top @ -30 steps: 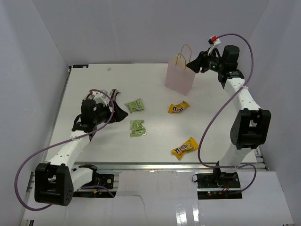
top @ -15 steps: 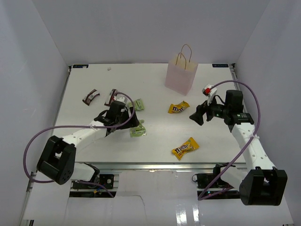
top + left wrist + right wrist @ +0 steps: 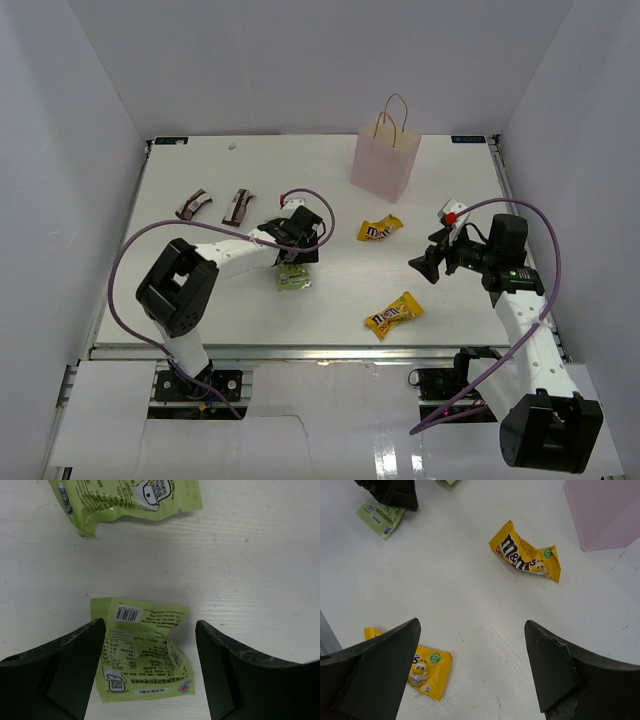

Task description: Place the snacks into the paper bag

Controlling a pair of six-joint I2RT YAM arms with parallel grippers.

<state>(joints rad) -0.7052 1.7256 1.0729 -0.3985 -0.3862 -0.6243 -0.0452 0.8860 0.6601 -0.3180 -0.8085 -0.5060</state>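
Note:
The pink paper bag [image 3: 383, 165] stands upright at the back, right of centre. Two yellow candy bags lie on the table, one [image 3: 380, 229] in the middle and one [image 3: 393, 315] near the front; a third does not show. My left gripper [image 3: 298, 258] is open and hovers over a green pouch [image 3: 145, 655], which lies between its fingers. The other green pouch [image 3: 125, 500] lies just beyond it. Two brown bars [image 3: 193, 204] [image 3: 238, 206] lie at the left. My right gripper [image 3: 420, 266] is open and empty, above the table between the yellow bags [image 3: 525, 552] [image 3: 422, 667].
White walls close in the table on the left, back and right. The bag's corner [image 3: 610, 510] shows at the top right of the right wrist view. The left gripper's finger [image 3: 390, 492] shows at the top left there, beside a green pouch [image 3: 380, 515].
My left gripper has swung right from the brown bars to over the green pouch. My right gripper has come away from the bag's top and down toward the table's right middle.

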